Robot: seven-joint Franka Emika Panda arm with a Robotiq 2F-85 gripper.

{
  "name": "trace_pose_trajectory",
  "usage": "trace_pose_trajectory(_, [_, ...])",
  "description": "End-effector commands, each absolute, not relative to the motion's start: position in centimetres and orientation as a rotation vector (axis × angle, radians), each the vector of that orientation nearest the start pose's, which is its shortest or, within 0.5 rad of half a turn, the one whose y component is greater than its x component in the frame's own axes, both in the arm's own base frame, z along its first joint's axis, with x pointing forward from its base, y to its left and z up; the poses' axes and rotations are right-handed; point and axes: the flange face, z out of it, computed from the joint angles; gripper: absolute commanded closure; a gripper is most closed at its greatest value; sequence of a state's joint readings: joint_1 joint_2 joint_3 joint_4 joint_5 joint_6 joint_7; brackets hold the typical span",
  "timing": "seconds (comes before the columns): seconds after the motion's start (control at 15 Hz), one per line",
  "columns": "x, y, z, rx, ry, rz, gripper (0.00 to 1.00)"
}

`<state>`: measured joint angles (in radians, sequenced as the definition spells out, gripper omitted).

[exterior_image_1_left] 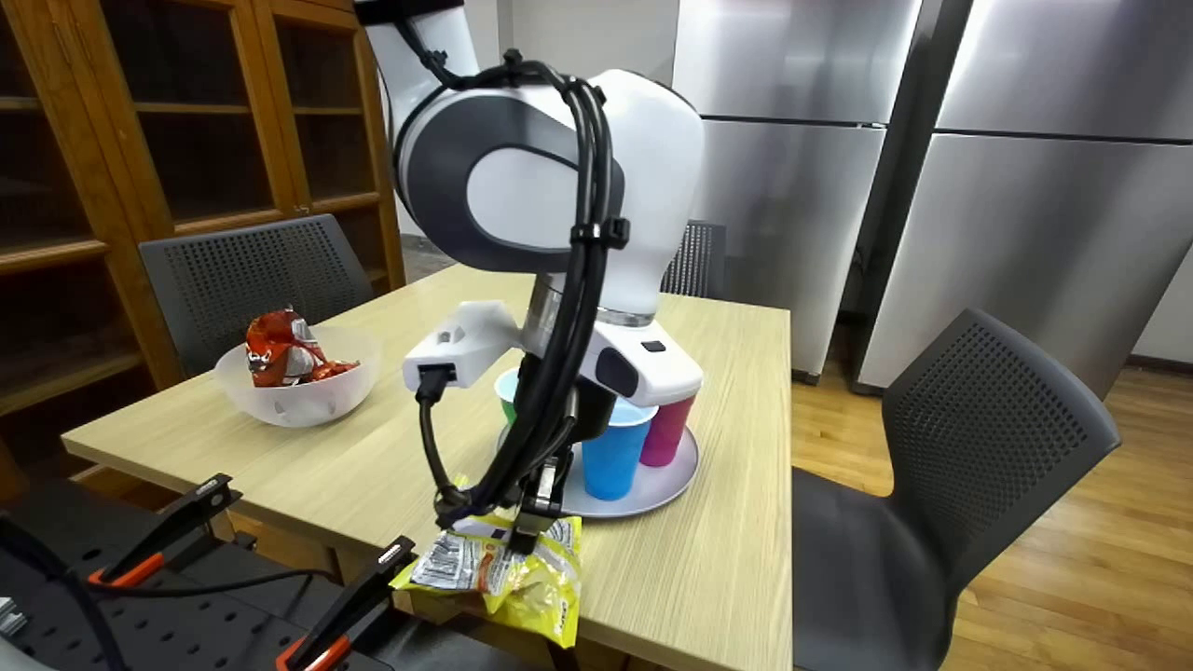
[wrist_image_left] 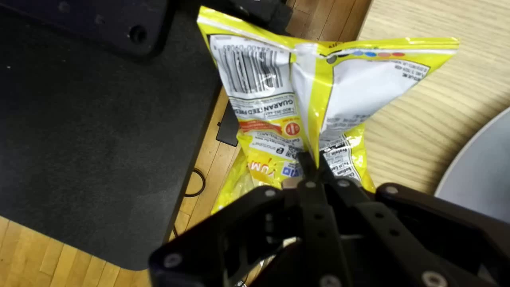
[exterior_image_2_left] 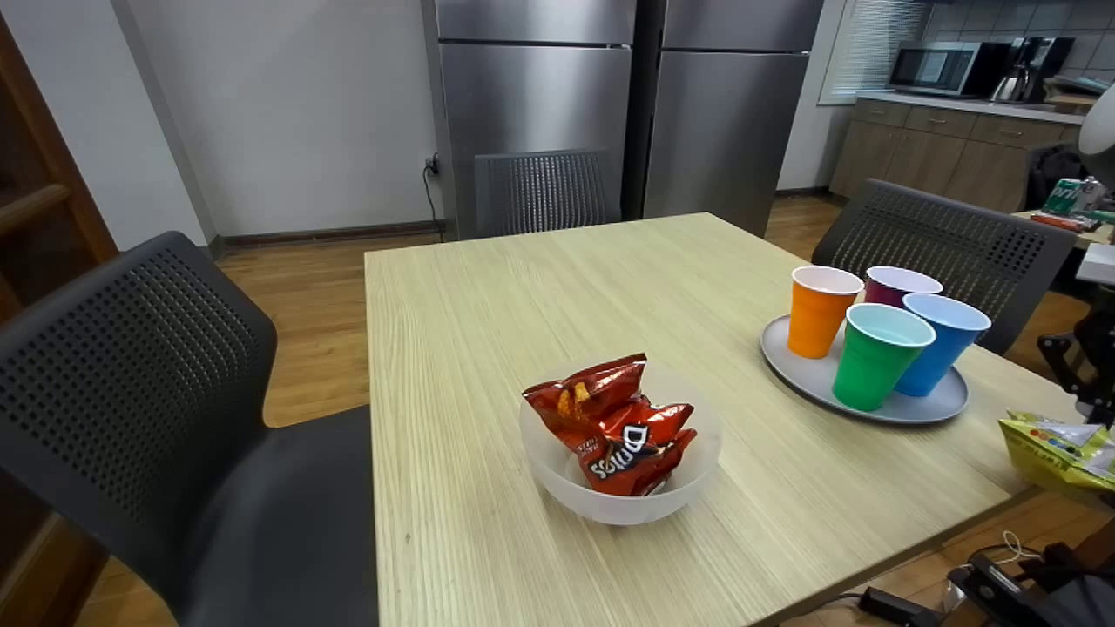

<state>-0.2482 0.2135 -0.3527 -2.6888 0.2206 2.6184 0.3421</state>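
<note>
gripper (wrist_image_left: 313,160) nearly closed, pinching a fold of yellow snack bag (wrist_image_left: 263,107); bag at edge of pale table (exterior_image_2_left: 479,392), near grey plate (exterior_image_2_left: 949,401) bearing four cups (exterior_image_2_left: 874,366); red bag (exterior_image_2_left: 623,435) in bowl (exterior_image_2_left: 610,509) farther off

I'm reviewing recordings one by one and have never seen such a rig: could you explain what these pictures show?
The machine is a white robot arm ending in a black gripper. Two pictures come from cameras outside the robot; the wrist view, from one on the arm. The gripper is closed on a yellow snack bag at the edge of the table. On the table, a gray plate bears an orange cup, a magenta cup, a green cup and a blue cup; a frosted bowl holds a red Doritos bag.
</note>
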Motion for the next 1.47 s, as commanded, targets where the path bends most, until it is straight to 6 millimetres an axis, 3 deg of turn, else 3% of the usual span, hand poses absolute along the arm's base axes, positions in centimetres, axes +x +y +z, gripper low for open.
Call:
trace_pose_trajectory(0.0, [29.9,-20.1,16.6,-2.615,1.603,0.33,1.0])
trace_pose_trajectory(0.33, [31.0,-18.4,17.4,-2.648,1.543,0.295,1.0])
trace_pose_trajectory(1.4, [32.7,-17.3,20.5,-2.66,1.458,0.185,1.0])
